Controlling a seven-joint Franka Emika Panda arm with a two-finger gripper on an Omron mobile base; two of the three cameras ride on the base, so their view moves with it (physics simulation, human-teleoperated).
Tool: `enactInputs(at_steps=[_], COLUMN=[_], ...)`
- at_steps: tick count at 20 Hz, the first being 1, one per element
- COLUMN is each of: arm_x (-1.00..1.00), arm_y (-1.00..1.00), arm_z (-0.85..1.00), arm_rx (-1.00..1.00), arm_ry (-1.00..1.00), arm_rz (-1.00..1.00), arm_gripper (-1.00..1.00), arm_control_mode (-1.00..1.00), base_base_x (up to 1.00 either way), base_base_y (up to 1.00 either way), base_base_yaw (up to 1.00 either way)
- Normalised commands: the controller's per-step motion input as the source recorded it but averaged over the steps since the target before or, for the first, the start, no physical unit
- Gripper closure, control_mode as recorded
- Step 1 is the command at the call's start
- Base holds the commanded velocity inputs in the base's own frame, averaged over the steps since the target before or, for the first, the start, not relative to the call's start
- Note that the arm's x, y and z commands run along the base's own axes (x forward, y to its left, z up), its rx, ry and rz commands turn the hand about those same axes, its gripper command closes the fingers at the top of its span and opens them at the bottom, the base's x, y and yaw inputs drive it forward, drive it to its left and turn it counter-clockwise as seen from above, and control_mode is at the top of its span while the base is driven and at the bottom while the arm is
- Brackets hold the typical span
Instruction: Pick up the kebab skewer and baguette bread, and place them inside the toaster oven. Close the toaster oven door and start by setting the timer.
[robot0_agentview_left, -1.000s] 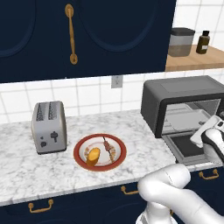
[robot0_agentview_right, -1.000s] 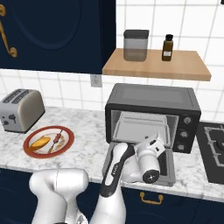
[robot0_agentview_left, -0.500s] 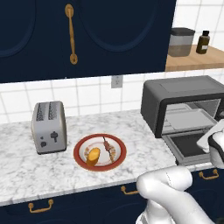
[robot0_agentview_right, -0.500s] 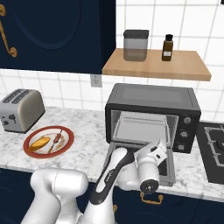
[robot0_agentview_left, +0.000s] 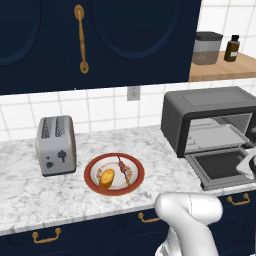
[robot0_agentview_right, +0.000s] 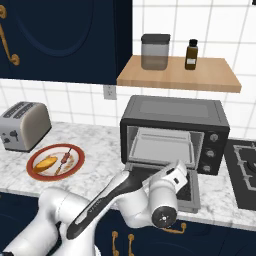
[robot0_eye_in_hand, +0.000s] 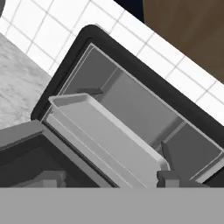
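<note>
The toaster oven (robot0_agentview_left: 200, 117) (robot0_agentview_right: 175, 132) stands at the right of the counter with the toaster oven door (robot0_agentview_left: 220, 167) (robot0_agentview_right: 139, 172) folded down flat. Through its mouth a grey tray (robot0_eye_in_hand: 109, 131) sits on the rack. My gripper (robot0_eye_in_hand: 107, 179) hovers just over the lowered door, pointing into the oven (robot0_eye_in_hand: 144, 105); its fingertips (robot0_eye_in_hand: 48, 177) stand wide apart with nothing between them, so it is open. The hand (robot0_agentview_right: 170, 182) (robot0_agentview_left: 248, 166) covers part of the door. The baguette bread (robot0_agentview_left: 106, 178) (robot0_agentview_right: 45, 163) and the kebab skewer (robot0_agentview_left: 122, 168) (robot0_agentview_right: 65, 159) lie on a red-rimmed plate (robot0_agentview_left: 95, 164) (robot0_agentview_right: 76, 166).
A silver two-slot toaster (robot0_agentview_left: 56, 145) (robot0_agentview_right: 24, 126) stands left of the plate. A wooden shelf (robot0_agentview_right: 180, 75) above the oven carries a canister (robot0_agentview_right: 155, 51) and a brown bottle (robot0_agentview_right: 191, 54). A hob (robot0_agentview_right: 245, 167) lies right of the oven. My arm (robot0_agentview_right: 100, 205) crosses the counter's front edge.
The hand has drawn back a little from the oven, staying in front of the lowered door. The plate, bread and skewer have not moved.
</note>
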Motion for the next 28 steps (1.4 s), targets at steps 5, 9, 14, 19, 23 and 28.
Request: enactInputs(at_steps=[5, 9, 14, 19, 23, 28], arm_x=[-0.45, -0.51, -0.23, -0.02, 0.04, 0.0], arm_y=[0.71, 0.55, 0.7, 0.66, 0.91, 0.98], arm_z=[0.41, 0.53, 0.09, 0.21, 0.01, -0.23], arm_rx=[0.14, 0.21, 0.27, 0.18, 0.03, 0.01], arm_ry=[0.22, 0.19, 0.14, 0.26, 0.26, 0.11], arm_rz=[-0.12, -0.16, -0.28, -0.24, -0.22, -0.15], arm_gripper=[-1.0, -1.0, -1.0, -1.0, -1.0, -1.0], arm_control_mode=[-1.0, -1.0, -1.0, -1.0, -1.0, -1.0], base_base_x=[0.0, 0.0, 0.0, 0.0, 0.0, 0.0], base_base_y=[0.0, 0.0, 0.0, 0.0, 0.0, 0.0], base_base_yaw=[0.0, 0.0, 0.0, 0.0, 0.0, 0.0])
